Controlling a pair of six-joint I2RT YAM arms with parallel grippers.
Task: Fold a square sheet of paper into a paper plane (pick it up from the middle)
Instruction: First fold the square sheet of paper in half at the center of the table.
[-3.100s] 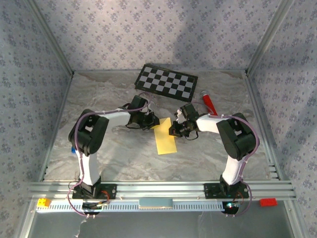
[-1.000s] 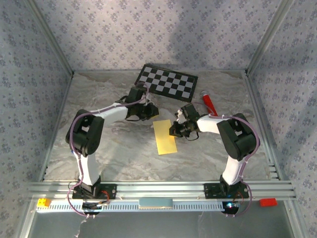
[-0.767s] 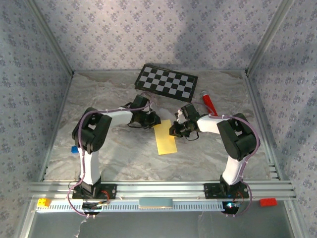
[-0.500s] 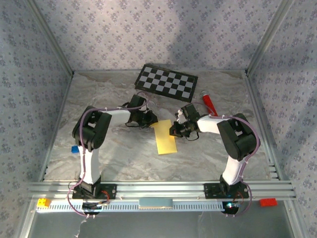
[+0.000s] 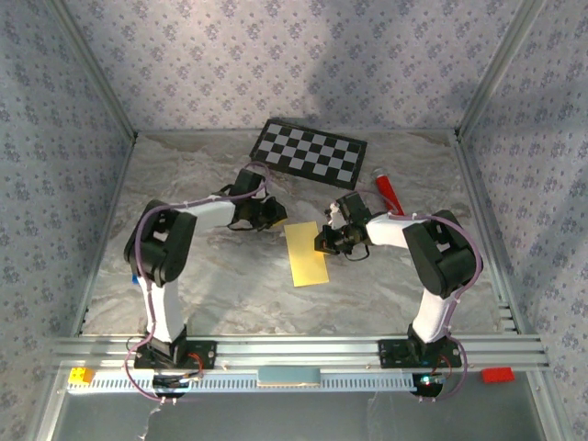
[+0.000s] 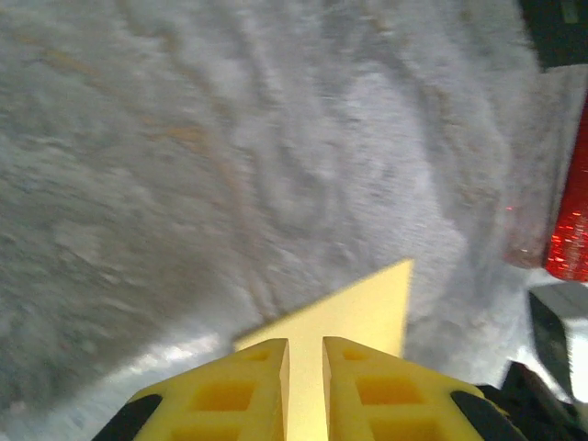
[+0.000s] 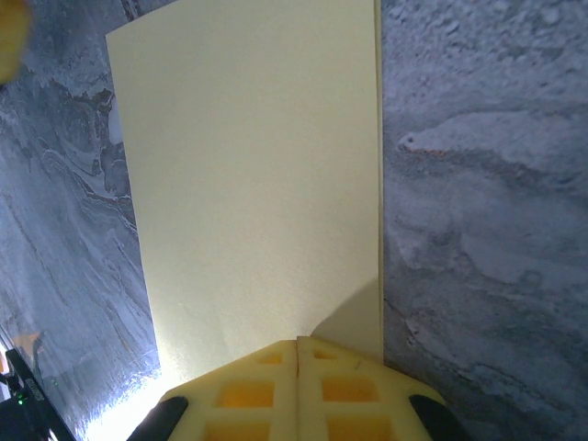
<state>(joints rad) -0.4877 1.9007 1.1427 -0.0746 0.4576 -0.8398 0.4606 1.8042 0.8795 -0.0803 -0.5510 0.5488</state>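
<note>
1. The left gripper (image 5: 273,213) sits low over the table (image 5: 211,276). Its yellow fingers (image 6: 239,390) are parted by just a slim gap and have nothing clamped between them.
2. Straight ahead of those fingertips lies a corner of the pale-yellow sheet of paper (image 6: 354,317). The paper's colour also shows through the gap between the fingers. I cannot tell whether the tips touch it.
3. The right gripper (image 5: 322,242) has its fingers pressed tight together, with only a thin seam between the two pads in its wrist view.
4. Its tips are at one long edge of the sheet, about midway along, and the paper spreads out flat ahead of them. Whether the tips bear down on the paper or hang just above it I cannot tell.
5. From above, the sheet is a narrow rectangle lying flat. It lies between the two grippers: the left gripper is just off its far corner and the right gripper is at the opposite side.
6. A checkerboard panel (image 5: 310,152) lies beyond the left gripper, farther from the arm bases and well clear of the sheet.
7. A red tube (image 5: 386,189) lies behind the right gripper, off toward the far right corner. It is near that arm's wrist and apart from the paper.
</note>
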